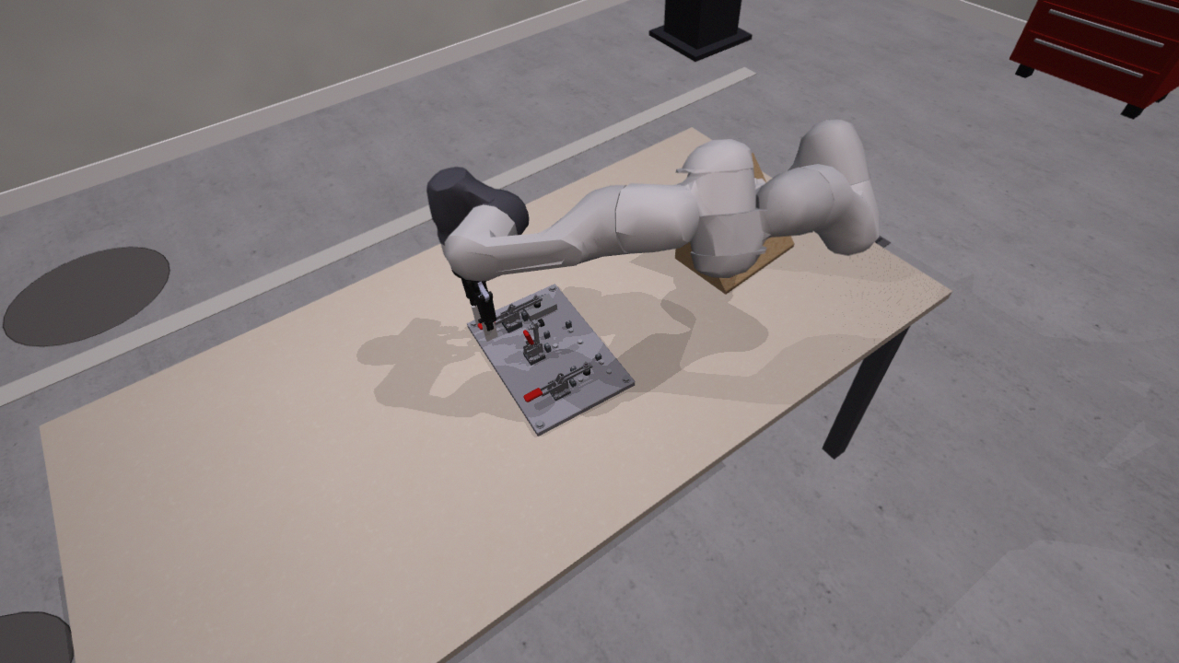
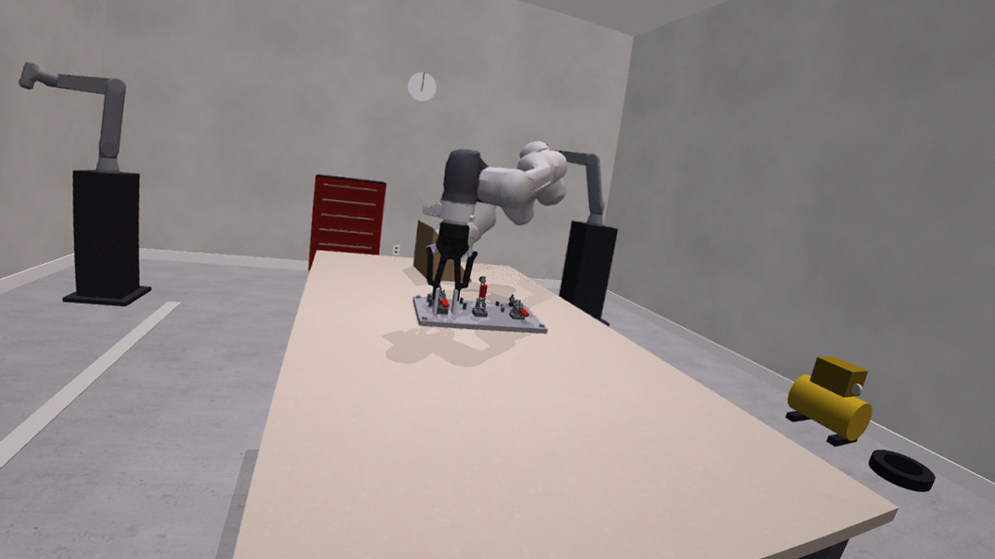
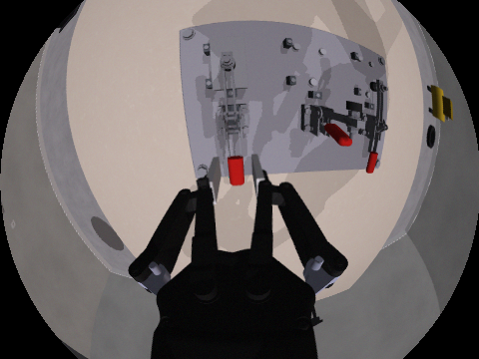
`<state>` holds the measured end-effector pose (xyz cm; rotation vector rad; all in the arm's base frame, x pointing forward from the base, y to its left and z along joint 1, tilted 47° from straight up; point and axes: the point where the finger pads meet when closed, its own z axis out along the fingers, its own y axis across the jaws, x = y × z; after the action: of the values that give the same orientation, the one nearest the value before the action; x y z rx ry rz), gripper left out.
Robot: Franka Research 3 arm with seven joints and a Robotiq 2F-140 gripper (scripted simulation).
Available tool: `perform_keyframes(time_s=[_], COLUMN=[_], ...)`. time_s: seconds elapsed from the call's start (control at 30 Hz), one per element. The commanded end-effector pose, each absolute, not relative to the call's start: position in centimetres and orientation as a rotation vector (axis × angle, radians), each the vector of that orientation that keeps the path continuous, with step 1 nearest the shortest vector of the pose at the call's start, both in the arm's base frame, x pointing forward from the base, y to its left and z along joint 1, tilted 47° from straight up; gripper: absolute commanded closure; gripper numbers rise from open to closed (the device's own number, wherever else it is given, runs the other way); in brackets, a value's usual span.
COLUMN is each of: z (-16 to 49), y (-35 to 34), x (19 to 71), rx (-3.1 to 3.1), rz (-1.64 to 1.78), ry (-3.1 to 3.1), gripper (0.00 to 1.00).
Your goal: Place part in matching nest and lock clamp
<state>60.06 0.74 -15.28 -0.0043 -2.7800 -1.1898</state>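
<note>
The fixture plate [image 1: 509, 372] [image 3: 271, 157] carries three clamps. A grey block [image 1: 544, 312] [image 3: 239, 70], much like the plate in colour, appears to lie in the wrist view's left nest under that clamp's bar. That clamp's red handle [image 2: 444, 302] [image 3: 237, 179] lies low, pointing away from the nest. My gripper [image 1: 486, 328] [image 2: 445, 307] [image 3: 236, 165] points down with one fingertip on each side of this handle and gaps between. It is open and holds nothing. Whether the clamp is locked, and the block's exact contact with pads and blocks, cannot be told.
The middle clamp's red handle [image 1: 528, 337] [image 2: 483, 290] [image 3: 338, 135] stands up, close to my right finger's side. The far clamp's handle [image 1: 533, 394] [image 3: 371, 163] lies low. A brown board [image 2: 426, 250] stands farther back by the arm's base.
</note>
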Motion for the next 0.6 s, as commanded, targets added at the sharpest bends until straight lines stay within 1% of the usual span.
perform_keyframes(time_s=[0.0, 0.23, 0.57], z=[-14.2, -12.4, -11.5], y=[-0.3, -2.3, -3.2], x=[60.3, 60.6, 60.8], rx=[-0.01, -0.01, -0.01], rz=[-1.19, -1.19, -1.19], ry=[-2.781, -2.781, -2.781], gripper=[0.72, 0.72, 0.72])
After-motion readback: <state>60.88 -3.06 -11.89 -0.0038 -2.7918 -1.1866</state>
